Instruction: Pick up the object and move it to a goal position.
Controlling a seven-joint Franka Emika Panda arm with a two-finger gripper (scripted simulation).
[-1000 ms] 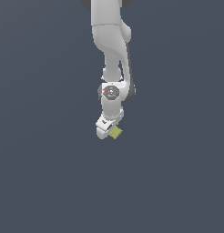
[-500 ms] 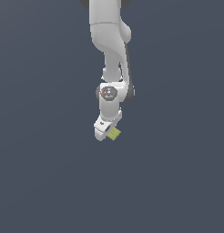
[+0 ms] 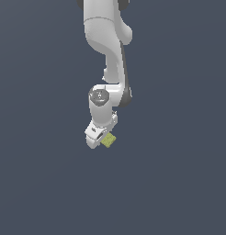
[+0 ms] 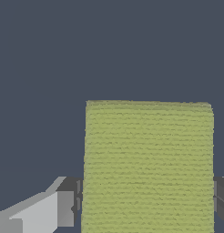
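Note:
The object (image 3: 109, 140) is a small yellow-green flat block with a fine grid texture. It sits at the tip of the white arm, below the wrist. In the wrist view the object (image 4: 148, 168) fills the space between the two fingers (image 4: 64, 208), and a dark pad presses against each of its sides. My gripper (image 3: 104, 139) is shut on the object. In the exterior view the white hand hides part of the block, and the fingers cannot be made out one by one.
The white arm (image 3: 108, 41) comes down from the top of the exterior view. Around it there is only a plain dark blue-grey background. No goal marker shows.
The gripper and the block it holds have moved slightly down and toward the exterior view's left. The grip looks unchanged.

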